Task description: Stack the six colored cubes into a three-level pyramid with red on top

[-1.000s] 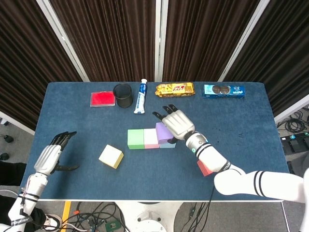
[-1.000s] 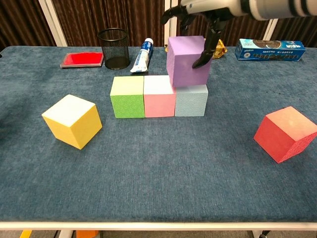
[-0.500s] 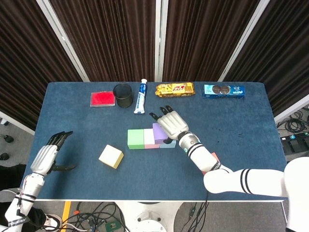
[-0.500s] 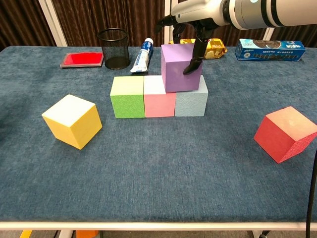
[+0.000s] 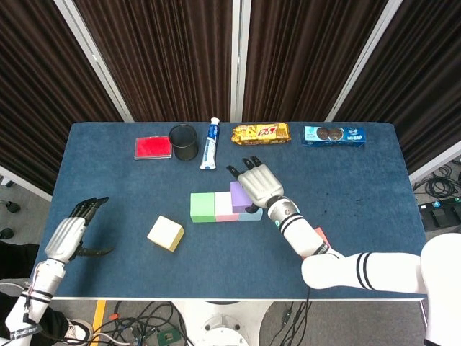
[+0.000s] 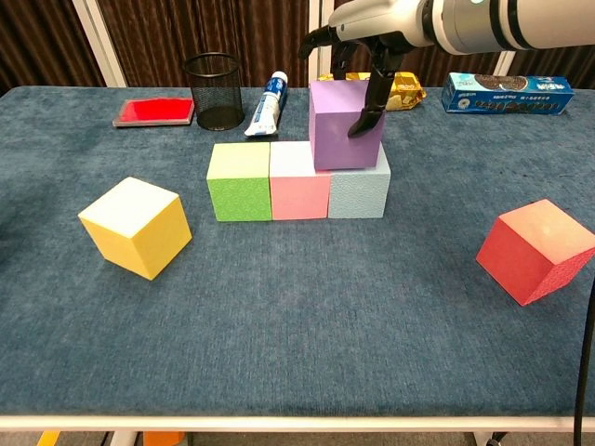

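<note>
Along the far edge: red box (image 5: 153,148), mesh cup (image 5: 184,142), toothpaste tube (image 5: 211,143), two snack packs (image 5: 261,132) (image 5: 333,135).

Bright even light, soft shadows, sharp focus

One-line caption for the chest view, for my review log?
Right hand holds purple cube on the green, pink, light-blue row; yellow cube, red cube wait aside.

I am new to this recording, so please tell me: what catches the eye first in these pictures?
The right hand holds a purple cube on the row of green cube, pink cube and light blue cube at mid-table. A yellow cube sits alone on the left, a red cube on the right.
</note>
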